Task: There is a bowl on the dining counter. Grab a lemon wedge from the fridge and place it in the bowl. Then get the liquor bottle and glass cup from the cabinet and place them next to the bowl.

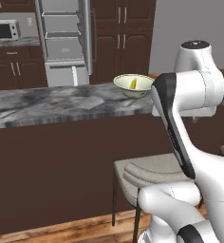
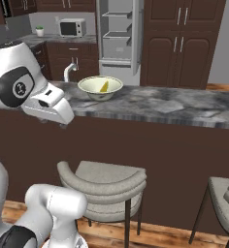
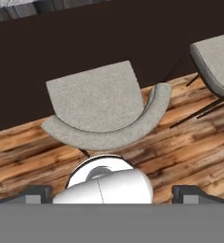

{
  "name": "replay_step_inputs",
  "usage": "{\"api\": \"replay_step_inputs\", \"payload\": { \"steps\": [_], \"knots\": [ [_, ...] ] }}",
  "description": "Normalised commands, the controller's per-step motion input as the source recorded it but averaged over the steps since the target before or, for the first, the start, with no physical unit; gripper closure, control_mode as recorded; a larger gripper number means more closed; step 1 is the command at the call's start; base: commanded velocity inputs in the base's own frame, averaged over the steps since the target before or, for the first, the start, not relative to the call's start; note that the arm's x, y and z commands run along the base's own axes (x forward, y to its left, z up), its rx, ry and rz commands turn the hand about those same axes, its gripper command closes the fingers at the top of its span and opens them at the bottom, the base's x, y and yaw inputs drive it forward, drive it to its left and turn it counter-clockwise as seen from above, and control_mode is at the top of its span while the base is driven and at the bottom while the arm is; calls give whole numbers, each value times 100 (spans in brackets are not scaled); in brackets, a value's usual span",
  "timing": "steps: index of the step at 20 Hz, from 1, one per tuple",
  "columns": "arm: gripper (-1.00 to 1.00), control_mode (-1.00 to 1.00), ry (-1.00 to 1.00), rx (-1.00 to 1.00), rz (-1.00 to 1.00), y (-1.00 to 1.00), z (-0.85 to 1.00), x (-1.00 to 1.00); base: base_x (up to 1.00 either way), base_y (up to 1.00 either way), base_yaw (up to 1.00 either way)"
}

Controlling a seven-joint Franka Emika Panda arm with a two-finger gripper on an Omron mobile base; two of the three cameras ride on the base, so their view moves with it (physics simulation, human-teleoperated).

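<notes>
Pincer spread wide, empty, facing down over pale round-backed stool and wooden floor. Yellow lemon wedge already in small pale shallow bowl on grey marbled counter. Silver-grey fridge door open. Next, I judge: reach dark brown cabinet for bottle and glass.

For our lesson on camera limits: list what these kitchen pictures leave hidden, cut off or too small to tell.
- Fridge: top cut off by the frame edge in both base views.
- Counter right of the bowl: hidden by the arm, left base view.
- Fingers: just tips visible, hand view.
</notes>
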Motion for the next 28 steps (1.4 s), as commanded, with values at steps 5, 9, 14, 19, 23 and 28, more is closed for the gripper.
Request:
{"api": "replay_step_inputs", "payload": {
  "steps": [5,9,14,19,23,28],
  "knots": [
    [-100,-100,9,0,0,-8,-31,-1,0,0,0],
    [-100,-100,0,0,0,-11,-15,-9,0,0,0],
    [-100,100,0,0,0,-10,-5,-11,-34,-39,-3],
    [-100,100,0,0,0,0,0,0,-72,-100,-13],
    [-100,100,0,0,0,0,0,0,-43,-100,-12],
    [-100,100,0,0,0,0,0,0,-7,-100,-3]
  ]
}}
